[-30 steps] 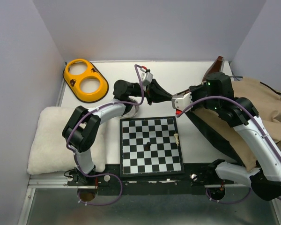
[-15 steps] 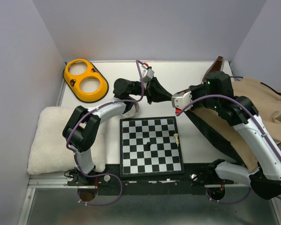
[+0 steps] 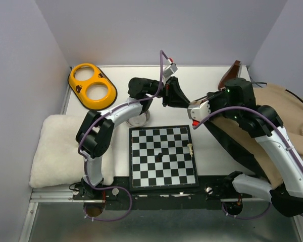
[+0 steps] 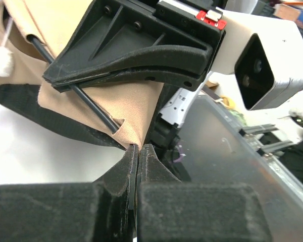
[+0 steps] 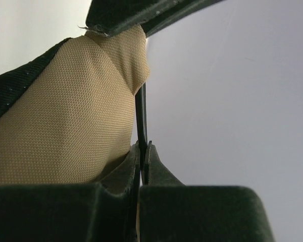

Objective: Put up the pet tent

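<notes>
Both arms meet over the back middle of the surface (image 3: 212,80), working one corner of the pet tent (image 3: 280,108). The rest of it stands raised along the right side, tan cloth over black lining. The left hand (image 4: 136,151) is pinched tight on the very tip of the tan corner. The right hand (image 5: 143,148) is clamped on the thin black pole (image 4: 86,103), with cloth caught alongside it. My read is that one hand holds the corner steady so the other can feed the pole end home. The white pom-pom (image 4: 0,60) dangles off to one side.

Now the clutter – the chessboard (image 3: 162,156) sits right below the hands with pieces standing on it, so a dropped elbow could topple them. The fluffy cushion (image 3: 53,151) and yellow two-ring tray (image 3: 92,86) lie well to the left, out of the way.
</notes>
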`<state>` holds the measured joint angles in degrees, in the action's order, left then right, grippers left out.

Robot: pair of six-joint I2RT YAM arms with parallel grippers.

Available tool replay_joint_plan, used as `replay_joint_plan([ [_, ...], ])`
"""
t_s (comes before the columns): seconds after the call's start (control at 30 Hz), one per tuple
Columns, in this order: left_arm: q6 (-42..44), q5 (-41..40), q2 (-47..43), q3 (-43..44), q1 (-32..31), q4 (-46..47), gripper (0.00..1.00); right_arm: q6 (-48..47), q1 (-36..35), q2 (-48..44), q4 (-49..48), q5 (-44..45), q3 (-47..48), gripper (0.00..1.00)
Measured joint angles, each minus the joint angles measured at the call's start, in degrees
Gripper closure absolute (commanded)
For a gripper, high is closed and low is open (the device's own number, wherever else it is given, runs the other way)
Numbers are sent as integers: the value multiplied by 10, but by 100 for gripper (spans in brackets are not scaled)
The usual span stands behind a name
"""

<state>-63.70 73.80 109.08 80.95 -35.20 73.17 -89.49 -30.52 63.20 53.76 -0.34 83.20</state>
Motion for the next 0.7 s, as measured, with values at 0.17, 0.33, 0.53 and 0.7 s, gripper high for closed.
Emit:
replay_joint_plan([
  [0.17, -104, 31, 32, 59, -14, 2, 100, -21, 1, -14, 21, -1, 0, 99],
  [0.33, -205, 63, 65, 109, -24, 5, 95, -50, 4, -31, 42, -12, -2, 99],
  [0.53, -299, 92, 90, 154, -33, 13, 91, -71, 10, -46, 58, -39, -2, 99],
  [0.7, -368, 103, 111, 178, -37, 22, 82, -77, 15, -49, 66, -49, -2, 99],
])
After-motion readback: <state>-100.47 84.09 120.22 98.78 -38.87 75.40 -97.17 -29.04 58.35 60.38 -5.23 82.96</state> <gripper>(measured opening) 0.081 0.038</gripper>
